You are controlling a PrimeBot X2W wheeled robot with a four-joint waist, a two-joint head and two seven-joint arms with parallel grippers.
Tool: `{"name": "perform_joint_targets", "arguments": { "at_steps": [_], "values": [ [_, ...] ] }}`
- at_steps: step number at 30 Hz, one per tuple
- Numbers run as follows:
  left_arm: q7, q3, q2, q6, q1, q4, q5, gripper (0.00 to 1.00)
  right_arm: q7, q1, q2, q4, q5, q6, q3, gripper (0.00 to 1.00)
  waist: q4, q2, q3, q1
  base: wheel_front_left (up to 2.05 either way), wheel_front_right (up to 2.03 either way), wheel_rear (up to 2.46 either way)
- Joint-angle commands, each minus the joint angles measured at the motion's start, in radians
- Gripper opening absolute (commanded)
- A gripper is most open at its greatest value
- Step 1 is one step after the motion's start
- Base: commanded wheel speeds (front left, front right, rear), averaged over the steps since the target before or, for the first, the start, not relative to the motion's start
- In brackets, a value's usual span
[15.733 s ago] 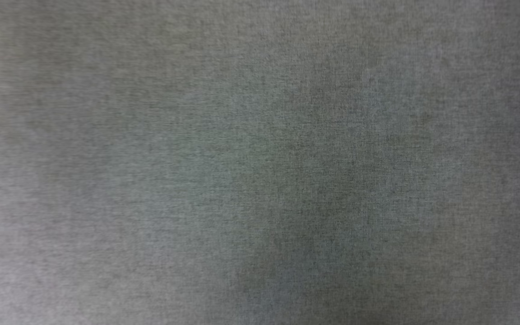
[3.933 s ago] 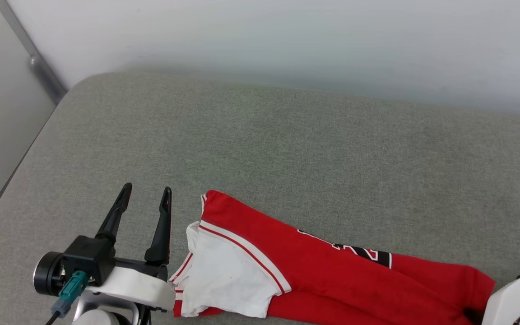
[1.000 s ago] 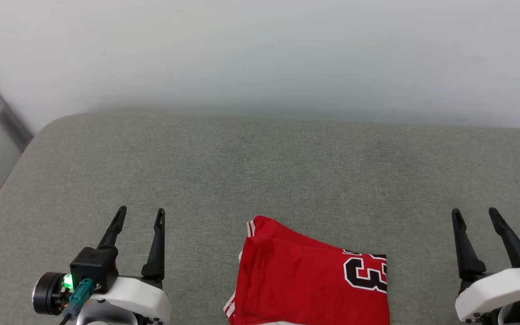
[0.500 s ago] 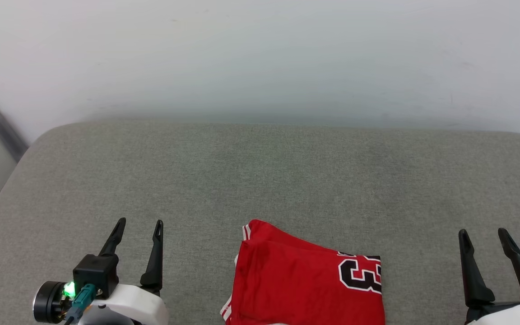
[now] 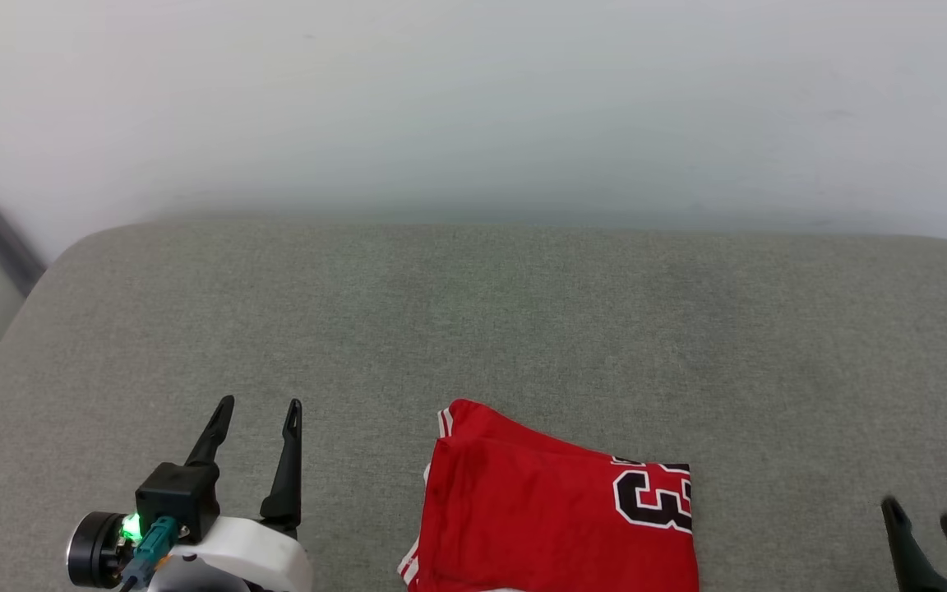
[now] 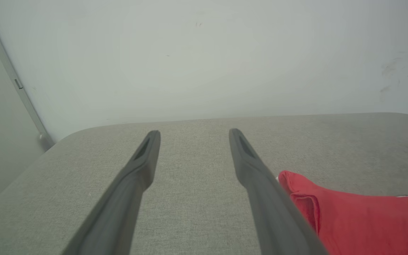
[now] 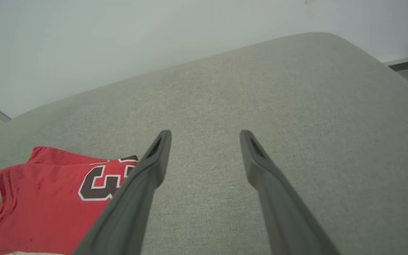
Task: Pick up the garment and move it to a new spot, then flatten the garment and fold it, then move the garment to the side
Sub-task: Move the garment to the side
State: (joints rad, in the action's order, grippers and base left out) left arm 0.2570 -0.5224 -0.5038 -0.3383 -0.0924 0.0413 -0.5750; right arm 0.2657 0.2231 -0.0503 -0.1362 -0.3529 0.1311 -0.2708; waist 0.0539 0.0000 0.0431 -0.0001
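**Left pincer (image 5: 261,403) nearer as folded red jersey (image 5: 547,526) waits between two open pincers**

Both pincers hang released and empty above the grey fabric-covered surface (image 5: 473,329), fingers spread wide and pointing toward the pale wall (image 5: 473,107). The red jersey lies folded into a compact block at the near middle of the surface, touching neither pincer. It sits to the right of the left pincer and to the left of the right pincer (image 5: 919,511). The head view puts a narrower strip of bare fabric on the jersey's left side than on its right. That makes the left arm look the closer one for the sideways shift, which appears to be the step left to do. The block's far edge slants down from its left corner toward the black, white-edged numerals (image 5: 658,501) on its right. Its long axis cannot be judged there, since the frame's bottom edge cuts off the near part.

The left wrist view adds what the head view lacks: a raised, doubled-over corner of red cloth just beside that pincer's right finger (image 6: 260,187), a likely place to pinch. The right wrist view shows the numerals plainly, partly behind its left finger (image 7: 143,184). It also shows a sliver of white at the jersey's near edge and the surface's rounded right corner.
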Motion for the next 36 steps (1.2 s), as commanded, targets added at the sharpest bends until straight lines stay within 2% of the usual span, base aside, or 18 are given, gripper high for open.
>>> {"name": "perform_joint_targets", "arguments": {
  "at_steps": [1, 7, 11, 14, 18, 27, 28, 29, 30, 36],
  "values": [
    [0.003, 0.001, 0.001, 0.001, -0.011, -0.004, 0.005, 1.00, 0.034, -0.011, 0.000, 0.027, -0.037, -0.001, -0.023, 1.00, 0.004, 0.0000, -0.004, 0.0001, 0.00, 0.00, 0.00],
    [0.005, -0.004, 0.014, 0.011, -0.025, -0.023, 0.017, 1.00, 0.362, -0.057, 0.000, 0.205, -0.192, 0.000, -0.111, 1.00, 0.038, 0.0000, -0.020, 0.0001, 0.00, 0.00, 0.00],
    [0.006, -0.009, 0.021, 0.020, -0.039, -0.029, 0.024, 1.00, 0.499, -0.107, 0.001, 0.306, -0.342, 0.000, -0.095, 1.00, 0.070, 0.0000, -0.031, 0.0001, 0.00, 0.00, 0.00],
    [0.007, -0.016, 0.028, 0.028, -0.051, -0.030, 0.026, 1.00, 0.530, -0.143, 0.001, 0.362, -0.432, -0.001, -0.044, 1.00, 0.091, 0.0000, -0.044, 0.0001, 0.00, 0.00, 0.00],
    [0.006, -0.023, 0.033, 0.036, -0.072, -0.036, 0.031, 1.00, 0.523, -0.203, 0.000, 0.418, -0.496, -0.001, 0.034, 1.00, 0.113, 0.0000, -0.068, 0.0001, 0.00, 0.00, 0.00],
    [0.007, -0.014, 0.030, 0.036, -0.096, -0.037, 0.037, 1.00, 0.477, -0.287, -0.013, 0.478, -0.566, -0.001, 0.153, 1.00, 0.129, 0.0000, -0.097, 0.0001, 0.00, 0.00, 0.00],
    [0.007, -0.012, 0.031, 0.034, -0.096, -0.036, 0.037, 1.00, 0.470, -0.291, -0.021, 0.479, -0.566, -0.001, 0.166, 0.45, 0.129, 0.0000, -0.096, 0.0001, 0.00, 0.00, 0.00],
    [0.007, -0.011, 0.032, 0.032, -0.095, -0.035, 0.038, 1.00, 0.464, -0.295, -0.031, 0.480, -0.568, -0.001, 0.178, 0.16, 0.129, 0.0000, -0.095, 0.0001, 0.00, 0.00, 0.00],
    [0.007, -0.010, 0.032, 0.032, -0.094, -0.034, 0.039, 1.00, 0.457, -0.300, -0.039, 0.478, -0.573, 0.000, 0.189, 0.00, 0.129, 0.0000, -0.092, 0.0001, 0.00, 0.00, 0.00],
    [0.008, -0.006, 0.036, 0.023, -0.070, -0.029, 0.038, 1.00, 0.410, -0.299, -0.107, 0.429, -0.561, -0.001, 0.268, 0.00, 0.111, 0.0000, -0.062, 0.0001, 0.00, 0.00, 0.00]
  ]
}}
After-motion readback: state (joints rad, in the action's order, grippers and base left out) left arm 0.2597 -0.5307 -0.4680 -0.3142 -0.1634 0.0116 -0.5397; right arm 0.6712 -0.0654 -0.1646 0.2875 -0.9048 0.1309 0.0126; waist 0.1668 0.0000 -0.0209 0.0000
